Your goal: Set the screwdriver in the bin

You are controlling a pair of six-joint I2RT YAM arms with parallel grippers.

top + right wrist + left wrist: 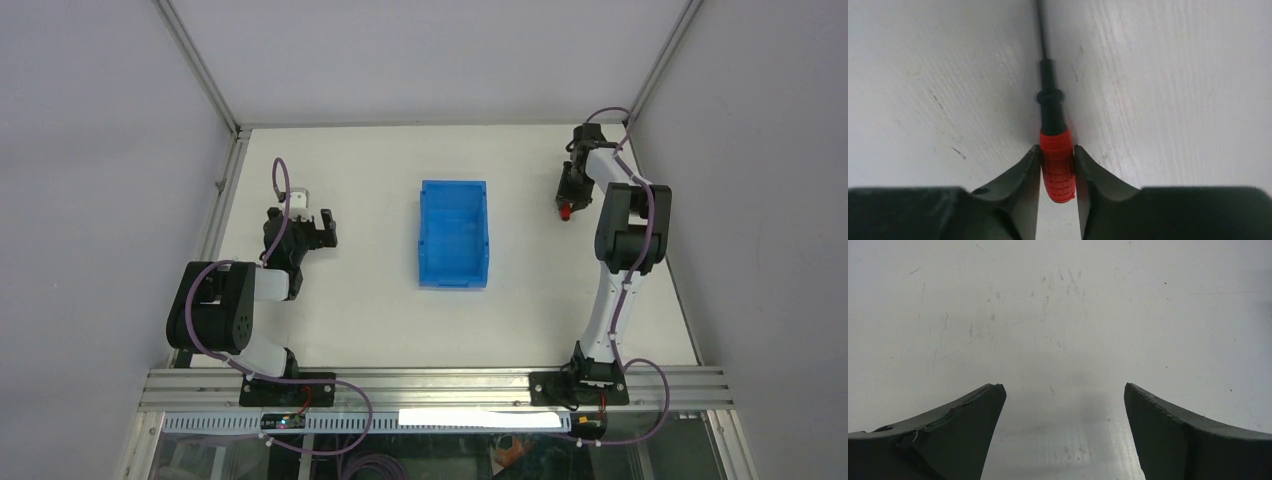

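Observation:
The screwdriver (1057,167) lies on the white table with its red handle between my right gripper's (1057,150) fingers, and both fingers touch the handle's sides. Its black shaft runs away from the jaws toward the top of the right wrist view. From above, only the red handle end (566,211) shows under the right gripper (568,198), at the far right of the table. The blue bin (453,186) stands in the middle, to the left of that gripper. My left gripper (322,228) is at the left, open over bare table (1064,387), with nothing between its fingers.
The table is bounded by grey walls with metal frame posts at the back corners. A metal rail runs along the near edge under both arm bases. Purple cables loop off both arms.

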